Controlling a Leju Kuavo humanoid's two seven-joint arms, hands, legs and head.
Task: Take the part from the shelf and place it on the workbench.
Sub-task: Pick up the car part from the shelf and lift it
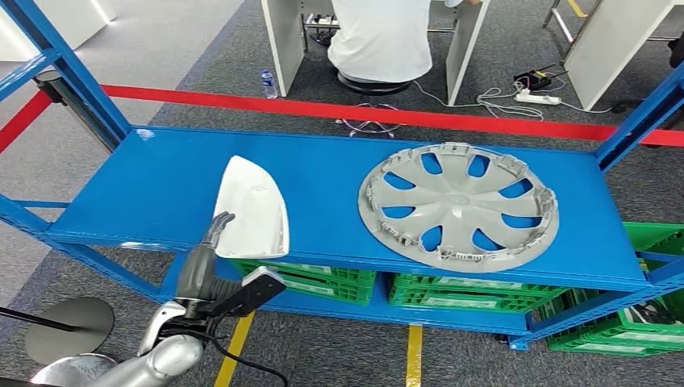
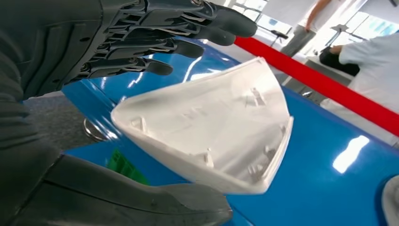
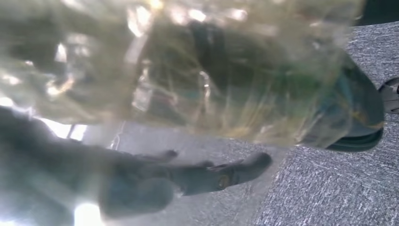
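A white, wedge-shaped plastic part (image 1: 254, 205) lies on the blue shelf (image 1: 153, 181), its near end reaching the front edge. My left hand (image 1: 211, 242) is at that near end, fingertips at the part's left side. In the left wrist view the part (image 2: 221, 122) sits in the gap between my spread fingers (image 2: 188, 28) and my thumb (image 2: 141, 197), with no firm grip visible. A grey hubcap (image 1: 458, 205) lies to the right on the same shelf. My right hand (image 3: 197, 176) hangs over grey carpet, blurred behind a yellowish haze, fingers stretched out and empty.
Green crates (image 1: 323, 278) stand on the lower shelf level. Blue uprights (image 1: 72, 72) frame the shelf at both sides. Behind it runs a red barrier belt (image 1: 323, 107), and a person (image 1: 379, 36) sits at a desk. A round metal base (image 1: 68, 322) stands on the floor at lower left.
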